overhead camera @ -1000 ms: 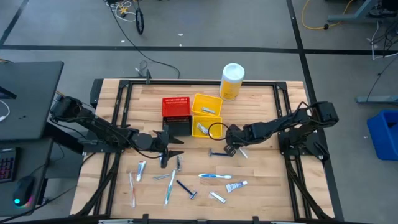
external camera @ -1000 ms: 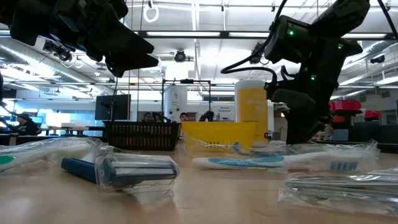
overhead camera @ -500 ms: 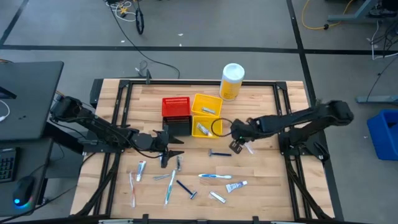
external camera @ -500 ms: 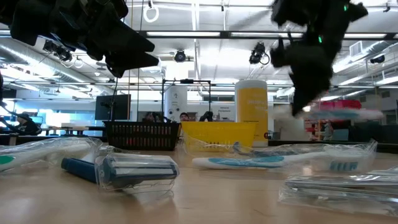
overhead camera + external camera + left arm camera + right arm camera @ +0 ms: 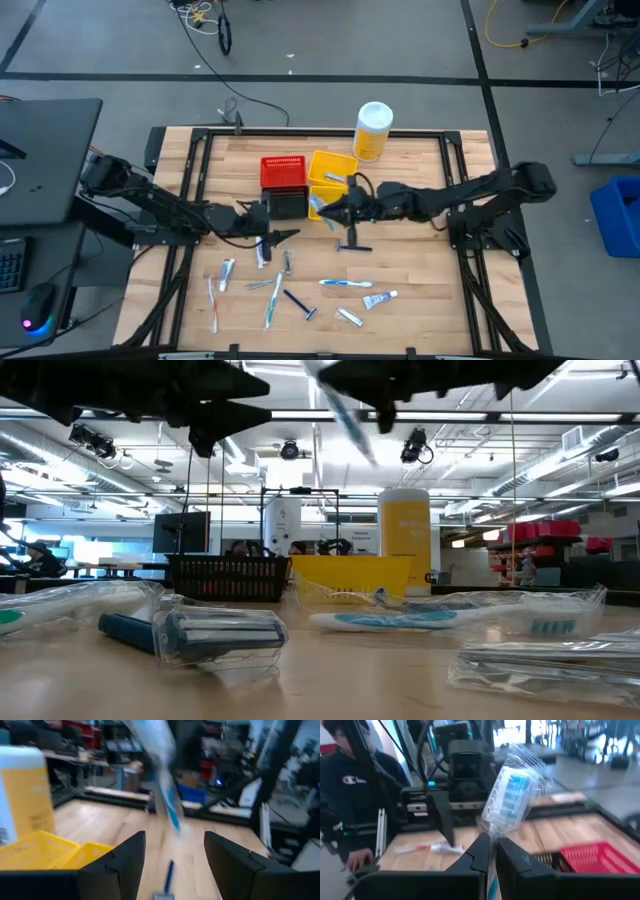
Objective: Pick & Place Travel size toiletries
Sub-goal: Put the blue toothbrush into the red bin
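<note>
My right gripper (image 5: 330,210) hangs level above the table beside the bins, shut on a clear-wrapped toothbrush (image 5: 511,795) with a white and blue head. This toothbrush also shows in the high view (image 5: 317,206) and blurred in the low view (image 5: 345,410). My left gripper (image 5: 275,237) stands open in the air facing it, nothing between its fingers (image 5: 127,862). Several more toiletries lie flat on the wood: a dark razor (image 5: 352,246), a blue and white toothbrush (image 5: 346,284), a small tube (image 5: 380,298), another razor (image 5: 300,304) and more at the near left. My right gripper pinches the wrapped toothbrush between its two fingers at a low part of the packet (image 5: 490,842). The fingers come level from the table's right and lie across the brush. The brush is lifted clear of the table, tilted, its head end (image 5: 512,790) sticking out past the fingers.
A red bin (image 5: 283,171), two yellow bins (image 5: 332,168) (image 5: 326,198) and a black bin (image 5: 288,206) cluster at the table's middle. A tall yellow bottle (image 5: 372,130) stands at the far edge. A person (image 5: 350,785) shows beyond the table's left side.
My right gripper has risen from the table with the wrapped toothbrush, swung from pointing down to level, and gone toward the table's left, up to the yellow bins. The toothbrush is now lifted clear. My left gripper has tipped up a little and stays open.
</note>
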`<state>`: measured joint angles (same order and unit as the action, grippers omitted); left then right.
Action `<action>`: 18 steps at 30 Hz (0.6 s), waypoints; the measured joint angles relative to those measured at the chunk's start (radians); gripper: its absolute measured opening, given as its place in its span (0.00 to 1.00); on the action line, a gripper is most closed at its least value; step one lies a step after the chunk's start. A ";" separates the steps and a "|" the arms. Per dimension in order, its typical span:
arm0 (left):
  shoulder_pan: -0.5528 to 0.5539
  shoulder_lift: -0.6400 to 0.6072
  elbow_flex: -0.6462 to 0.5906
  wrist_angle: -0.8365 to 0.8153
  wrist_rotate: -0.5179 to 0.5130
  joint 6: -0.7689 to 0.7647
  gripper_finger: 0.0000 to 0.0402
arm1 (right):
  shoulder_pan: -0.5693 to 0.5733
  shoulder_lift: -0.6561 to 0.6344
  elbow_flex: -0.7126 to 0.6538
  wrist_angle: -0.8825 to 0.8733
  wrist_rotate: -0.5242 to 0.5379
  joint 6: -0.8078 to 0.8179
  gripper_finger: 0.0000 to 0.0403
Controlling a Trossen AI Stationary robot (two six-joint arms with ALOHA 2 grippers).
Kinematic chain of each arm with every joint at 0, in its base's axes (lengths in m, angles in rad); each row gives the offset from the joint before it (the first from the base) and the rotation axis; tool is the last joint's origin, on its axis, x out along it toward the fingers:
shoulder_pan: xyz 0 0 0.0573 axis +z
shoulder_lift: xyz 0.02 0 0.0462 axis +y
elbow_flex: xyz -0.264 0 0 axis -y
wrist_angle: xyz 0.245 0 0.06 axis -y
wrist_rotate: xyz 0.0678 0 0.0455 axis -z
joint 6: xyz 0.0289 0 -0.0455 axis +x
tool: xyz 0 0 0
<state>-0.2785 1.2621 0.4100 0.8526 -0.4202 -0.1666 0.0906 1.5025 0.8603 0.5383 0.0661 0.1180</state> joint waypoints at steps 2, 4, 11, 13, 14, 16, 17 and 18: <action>0.019 0.000 0.010 -0.006 -0.004 -0.004 0.53 | -0.002 0.053 0.016 0.062 -0.010 -0.020 0.06; 0.035 0.000 0.016 -0.007 0.001 -0.011 0.53 | -0.007 0.102 0.043 0.101 -0.033 -0.029 0.06; 0.056 0.000 0.021 -0.015 0.019 -0.010 0.53 | -0.037 0.210 0.149 0.109 -0.085 -0.030 0.06; 0.056 0.000 0.021 -0.022 0.022 -0.009 0.53 | -0.046 0.221 0.169 0.111 -0.086 -0.034 0.06; 0.056 0.000 0.021 -0.029 0.016 -0.006 0.53 | -0.052 0.223 0.172 0.110 -0.086 -0.041 0.06; 0.056 0.000 0.021 -0.032 -0.003 -0.001 0.53 | -0.061 0.223 0.174 0.107 -0.089 -0.047 0.06; 0.056 0.000 0.021 -0.034 -0.022 0.000 0.53 | -0.066 0.223 0.175 0.107 -0.094 -0.047 0.06; 0.056 0.000 0.021 -0.034 -0.040 0.000 0.52 | -0.068 0.223 0.175 0.107 -0.094 -0.043 0.06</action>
<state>-0.2226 1.2621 0.4309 0.8191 -0.4601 -0.1665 0.0228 1.7256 1.0355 0.6456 -0.0283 0.0746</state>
